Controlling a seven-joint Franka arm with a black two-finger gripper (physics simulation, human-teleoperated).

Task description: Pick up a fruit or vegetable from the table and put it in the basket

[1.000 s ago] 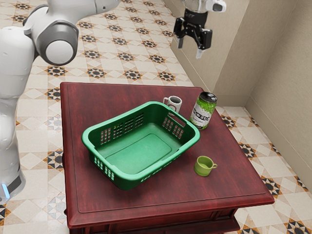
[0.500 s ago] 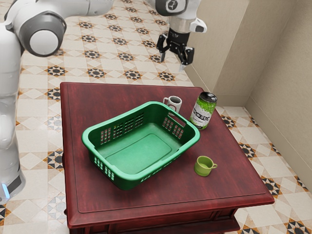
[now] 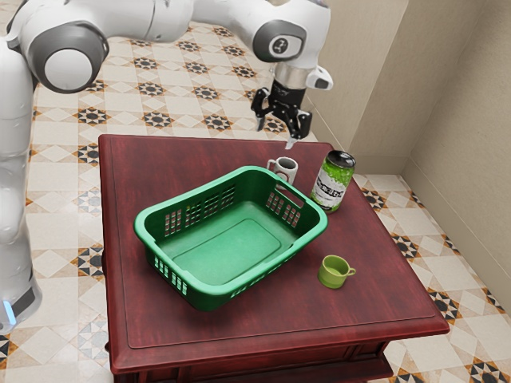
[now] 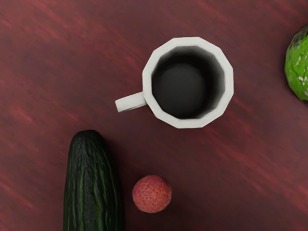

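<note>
Lowered nearer the table [image 3: 383,303]: one gripper [image 3: 275,136], open and empty, likely readying a pick. Cucumber [image 4: 92,185] and lychee [image 4: 151,194]: side by side near the white mug [image 4: 187,82], on the tabletop, unpicked.

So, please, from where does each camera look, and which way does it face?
Exterior view: beside my arm, looking down across the table and green basket; arm and gripper show.
Wrist view: hand-mounted, facing down at a white mug, a cucumber and a small reddish ball.
Shared: the mug and tabletop appear in both.
</note>
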